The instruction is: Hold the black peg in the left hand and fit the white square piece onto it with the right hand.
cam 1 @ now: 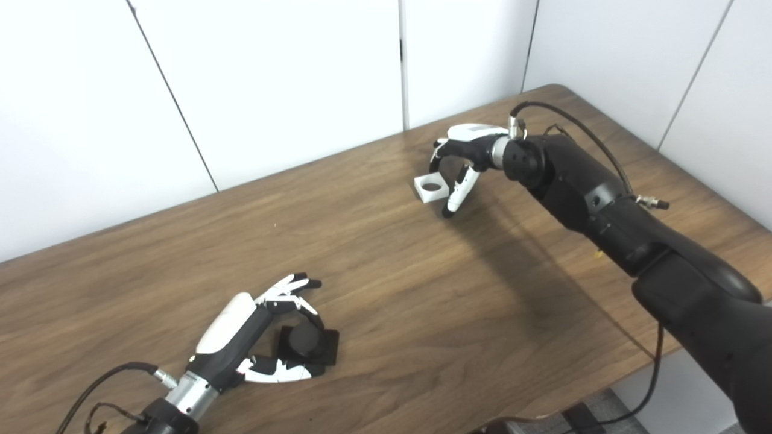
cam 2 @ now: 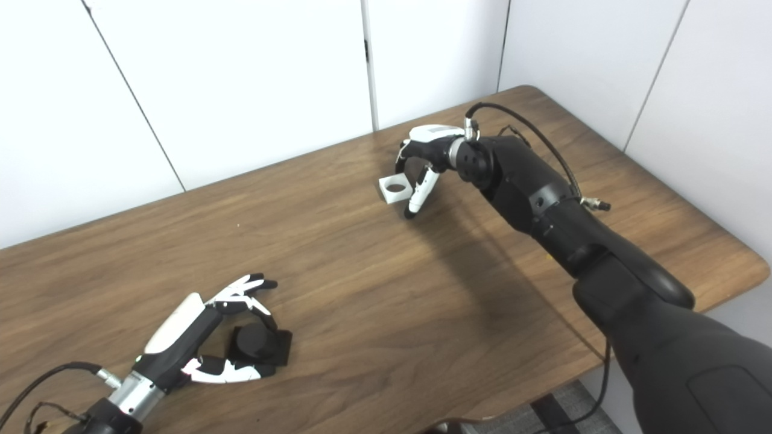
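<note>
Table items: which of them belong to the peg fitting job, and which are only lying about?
Belong to the job:
- black peg, between the fingers of the left hand
- white square piece, at the right hand

Only lying about:
- nothing else lies on the table; only the arm cables show

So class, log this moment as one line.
left robot hand: holding black peg | right robot hand: open at white square piece | both on wooden table

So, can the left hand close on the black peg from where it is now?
It already has. The left hand is closed on the black peg, fingers on the far side and thumb on the near side, and nothing else on the table stands between them.
</note>
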Robot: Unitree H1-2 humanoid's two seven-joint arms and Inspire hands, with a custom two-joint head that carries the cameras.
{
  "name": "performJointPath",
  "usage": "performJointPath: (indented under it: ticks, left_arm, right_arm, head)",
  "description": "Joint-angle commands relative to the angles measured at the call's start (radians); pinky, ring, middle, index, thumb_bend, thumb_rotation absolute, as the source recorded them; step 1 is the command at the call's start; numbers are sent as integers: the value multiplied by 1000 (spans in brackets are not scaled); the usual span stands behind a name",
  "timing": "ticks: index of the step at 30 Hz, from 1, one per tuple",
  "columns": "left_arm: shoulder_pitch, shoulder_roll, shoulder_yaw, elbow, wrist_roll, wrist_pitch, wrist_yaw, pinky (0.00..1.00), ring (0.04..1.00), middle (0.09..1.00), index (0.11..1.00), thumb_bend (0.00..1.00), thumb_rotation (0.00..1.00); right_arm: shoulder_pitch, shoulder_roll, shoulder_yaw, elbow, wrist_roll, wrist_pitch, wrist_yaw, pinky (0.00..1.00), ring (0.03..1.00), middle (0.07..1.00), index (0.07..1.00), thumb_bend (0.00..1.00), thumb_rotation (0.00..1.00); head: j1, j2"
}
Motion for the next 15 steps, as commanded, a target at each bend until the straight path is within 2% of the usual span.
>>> performJointPath:
  ticks: [1,8,15]
  left_arm:
    - [40,36,-17,25,62,44,-51,870,957,891,490,523,61]
    - [41,33,-18,21,63,53,-55,894,961,893,490,523,62]
    - [44,33,-16,4,65,60,-55,901,960,891,490,522,62]
  right_arm:
    - [-31,3,11,19,0,-17,-7,1000,999,987,831,882,340]
    - [-37,12,26,49,-12,-25,-41,1000,986,973,821,846,346]
    - [-47,27,53,90,-32,-51,-109,912,945,935,773,762,340]
  head:
    - [0,1]
    - [15,2]
    - [20,8]
